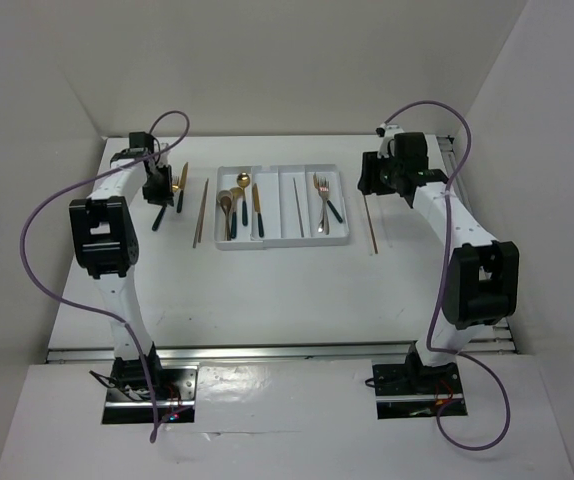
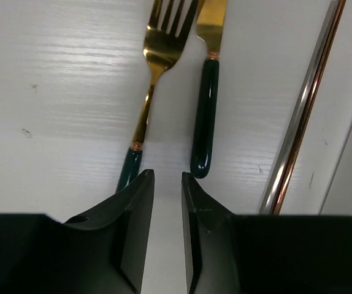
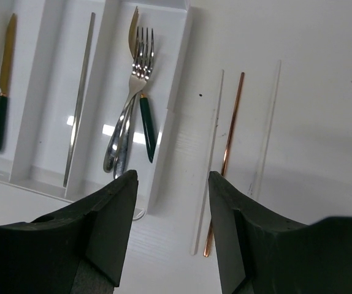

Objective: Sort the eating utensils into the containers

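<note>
The white tray (image 1: 285,243) lies at the table's middle back. Its compartments hold, from left to right, spoons (image 1: 230,205), a knife (image 1: 256,208), a chopstick (image 1: 298,205) and forks (image 1: 323,203). Left of the tray lie a teal-handled fork (image 2: 153,73), a knife (image 2: 206,116) and a pair of chopsticks (image 2: 302,110). My left gripper (image 2: 167,174) hovers just behind their handle ends, jaws a narrow gap apart and empty. My right gripper (image 3: 173,174) is open and empty above the table to the right of the tray, next to a copper chopstick (image 3: 230,144) on the table.
White walls enclose the table on the left, back and right. Purple cables loop over both arms. In the right wrist view, thin pale lines run on both sides of the copper chopstick.
</note>
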Controlling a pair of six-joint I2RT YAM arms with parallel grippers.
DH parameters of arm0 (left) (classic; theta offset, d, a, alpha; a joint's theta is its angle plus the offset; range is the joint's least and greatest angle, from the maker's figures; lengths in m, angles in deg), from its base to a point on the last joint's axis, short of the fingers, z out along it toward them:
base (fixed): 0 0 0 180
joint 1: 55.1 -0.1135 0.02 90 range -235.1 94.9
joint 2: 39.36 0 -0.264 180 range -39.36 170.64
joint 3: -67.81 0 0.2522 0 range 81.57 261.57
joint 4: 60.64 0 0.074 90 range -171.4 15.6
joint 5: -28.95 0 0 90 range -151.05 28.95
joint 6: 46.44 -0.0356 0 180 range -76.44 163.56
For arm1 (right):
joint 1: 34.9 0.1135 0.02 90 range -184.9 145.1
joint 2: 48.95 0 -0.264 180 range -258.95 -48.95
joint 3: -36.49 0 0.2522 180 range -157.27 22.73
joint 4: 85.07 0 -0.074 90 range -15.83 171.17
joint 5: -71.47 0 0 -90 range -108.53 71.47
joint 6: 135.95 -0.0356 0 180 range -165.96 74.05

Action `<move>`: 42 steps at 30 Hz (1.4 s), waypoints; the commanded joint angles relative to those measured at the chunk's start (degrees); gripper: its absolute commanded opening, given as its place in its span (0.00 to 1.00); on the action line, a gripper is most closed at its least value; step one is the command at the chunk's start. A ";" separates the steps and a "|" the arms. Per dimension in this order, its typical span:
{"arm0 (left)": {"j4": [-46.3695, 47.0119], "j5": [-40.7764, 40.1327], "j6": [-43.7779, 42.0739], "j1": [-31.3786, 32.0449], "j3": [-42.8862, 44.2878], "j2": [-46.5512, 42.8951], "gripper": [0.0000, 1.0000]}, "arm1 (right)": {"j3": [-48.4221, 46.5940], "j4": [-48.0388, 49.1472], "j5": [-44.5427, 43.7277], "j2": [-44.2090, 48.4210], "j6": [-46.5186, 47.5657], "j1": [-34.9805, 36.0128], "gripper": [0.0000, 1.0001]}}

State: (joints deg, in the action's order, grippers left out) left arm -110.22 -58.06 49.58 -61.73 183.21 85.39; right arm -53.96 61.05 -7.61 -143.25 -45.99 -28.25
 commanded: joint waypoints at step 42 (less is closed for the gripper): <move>-1.28 5.29 -1.98 5.32 8.22 -2.23 0.43 | -3.03 0.08 3.32 -4.22 -0.49 -0.50 0.57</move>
State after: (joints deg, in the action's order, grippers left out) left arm -111.38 -55.22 48.10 -56.64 190.32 88.17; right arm -53.85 60.87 -5.18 -147.20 -46.14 -28.42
